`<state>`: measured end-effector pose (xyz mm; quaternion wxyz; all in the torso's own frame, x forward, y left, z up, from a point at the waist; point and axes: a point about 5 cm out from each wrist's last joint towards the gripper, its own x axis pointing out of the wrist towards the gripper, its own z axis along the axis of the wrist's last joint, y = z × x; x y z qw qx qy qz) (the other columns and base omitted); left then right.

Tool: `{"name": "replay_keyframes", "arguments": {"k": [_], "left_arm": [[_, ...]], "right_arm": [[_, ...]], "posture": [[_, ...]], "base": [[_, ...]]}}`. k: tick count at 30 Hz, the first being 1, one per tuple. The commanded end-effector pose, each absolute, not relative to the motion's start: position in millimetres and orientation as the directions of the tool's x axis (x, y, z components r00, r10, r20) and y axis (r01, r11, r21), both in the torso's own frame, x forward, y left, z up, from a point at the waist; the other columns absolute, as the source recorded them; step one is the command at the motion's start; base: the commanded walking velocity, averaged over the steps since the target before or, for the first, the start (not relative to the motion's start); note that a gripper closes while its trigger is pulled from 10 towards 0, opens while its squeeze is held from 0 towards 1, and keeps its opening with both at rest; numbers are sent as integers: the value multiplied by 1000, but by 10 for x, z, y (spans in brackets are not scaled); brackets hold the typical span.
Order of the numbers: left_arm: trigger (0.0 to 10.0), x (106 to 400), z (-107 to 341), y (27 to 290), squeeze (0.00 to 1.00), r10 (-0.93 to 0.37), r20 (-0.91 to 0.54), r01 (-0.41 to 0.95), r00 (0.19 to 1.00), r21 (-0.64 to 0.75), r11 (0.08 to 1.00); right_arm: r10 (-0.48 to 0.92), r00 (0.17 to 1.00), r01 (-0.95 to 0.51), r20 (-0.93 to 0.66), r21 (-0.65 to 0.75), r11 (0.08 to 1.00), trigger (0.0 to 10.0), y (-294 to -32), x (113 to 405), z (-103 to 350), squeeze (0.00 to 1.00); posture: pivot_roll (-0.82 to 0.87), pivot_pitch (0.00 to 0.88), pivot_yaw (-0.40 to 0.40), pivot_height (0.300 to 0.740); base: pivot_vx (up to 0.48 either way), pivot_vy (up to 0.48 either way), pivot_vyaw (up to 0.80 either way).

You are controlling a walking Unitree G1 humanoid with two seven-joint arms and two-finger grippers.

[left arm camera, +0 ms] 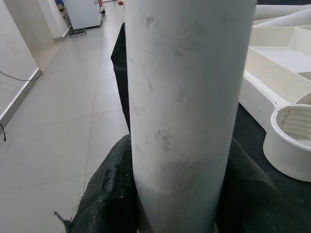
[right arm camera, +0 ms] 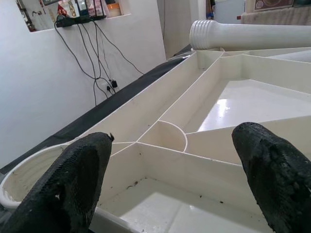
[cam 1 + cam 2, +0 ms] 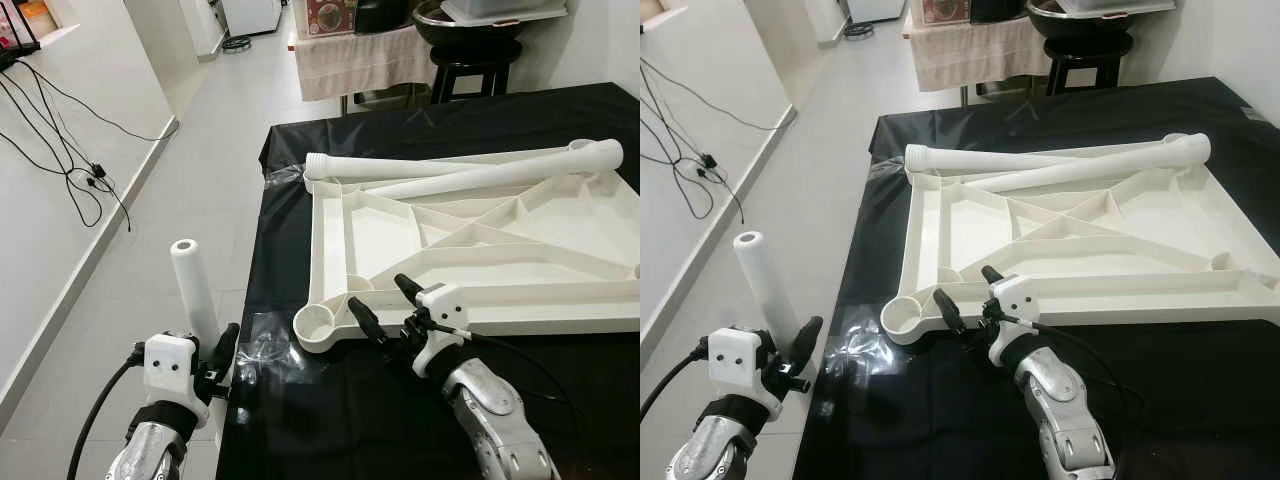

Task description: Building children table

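You're early in the build: the white tabletop [image 3: 470,250] lies upside down on the black-covered work surface [image 3: 330,420], ribs up, and none of the legs is screwed in yet as far as the frames show. Two more table legs [image 3: 470,168] lie loose across the tabletop's far edge, well beyond both grippers.

Your left gripper [image 3: 212,365] is closed around one white leg [image 3: 193,290], holding it upright just off the work surface's left edge; the left wrist view shows the leg [image 1: 187,107] pinched between the two black fingers [image 1: 109,204].

The threaded corner socket [image 3: 320,325] sits to the right of and slightly ahead of that held leg, near but apart. It's directly beside your right gripper [image 3: 380,305], just off its left fingertip.

Your right gripper is spread wide and holds nothing, poised over the tabletop's near rail at that corner; from its wrist camera the fingers [image 2: 73,179] straddle the ribbed cells.

Still to do, by my reading: carry the leg over the socket, seat and turn it, then fit the rest.
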<state>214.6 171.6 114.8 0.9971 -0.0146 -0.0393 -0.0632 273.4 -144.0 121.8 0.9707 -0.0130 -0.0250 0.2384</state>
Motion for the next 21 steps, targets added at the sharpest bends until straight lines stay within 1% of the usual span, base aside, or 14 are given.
{"name": "replay_keyframes", "arguments": {"k": [1,21], "left_arm": [[10000,2128,1176,1768,0,-108,86,111,990,-27,994],[10000,2130,1182,1770,0,-107,89,110,990,-29,994]], "right_arm": [[472,881,-471,42,-15,882,10000,-1415,2733,1213,0],[473,880,-473,43,-11,881,10000,-1417,2735,1221,0]], "posture": [[-135,132,108,740],[-135,139,107,740]], "base": [[0,0,0],[0,0,0]]}}
